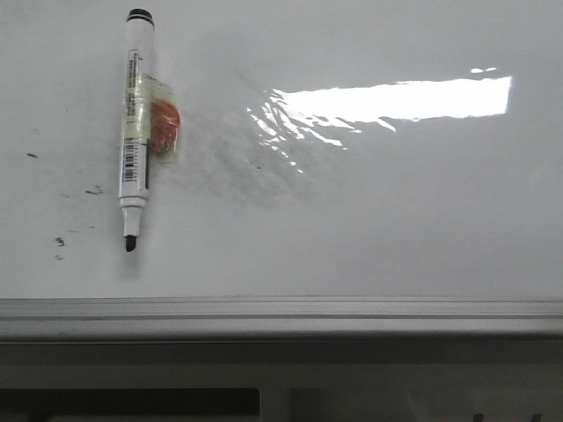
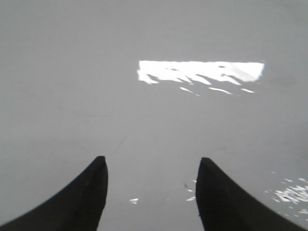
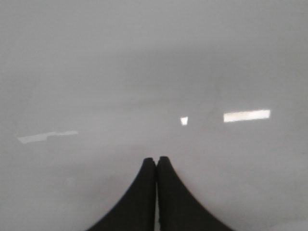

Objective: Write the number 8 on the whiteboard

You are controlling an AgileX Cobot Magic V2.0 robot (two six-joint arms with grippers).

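One marker: you've got a single white-bodied marker [image 1: 135,132] lying flat on the whiteboard [image 1: 396,229], over on the left side in the front view. Its black end cap points away from you and the bare black tip points toward the near edge.
Marker wrap: a band of clear tape with an orange-red patch sits around the barrel's middle, with a barcode label just below it.
Whiteboard: glossy white, with a bright strip of light glare [image 1: 396,101] on the right half and faint grey erased smears between the glare and the marker.
Number 8: you can't find one anywhere, only a few small dark specks [image 1: 60,241] left of the marker's tip.
Edge rail: the grey metal rail [image 1: 281,318] runs along the board's near edge.
Left gripper [image 2: 151,166]: its two black fingers [image 2: 84,197] stand wide apart with bare board between them, holding nothing.
Right gripper [image 3: 157,161]: its fingers [image 3: 139,197] are pressed together, nothing between them, over plain board.
Containers: you have none in any view.
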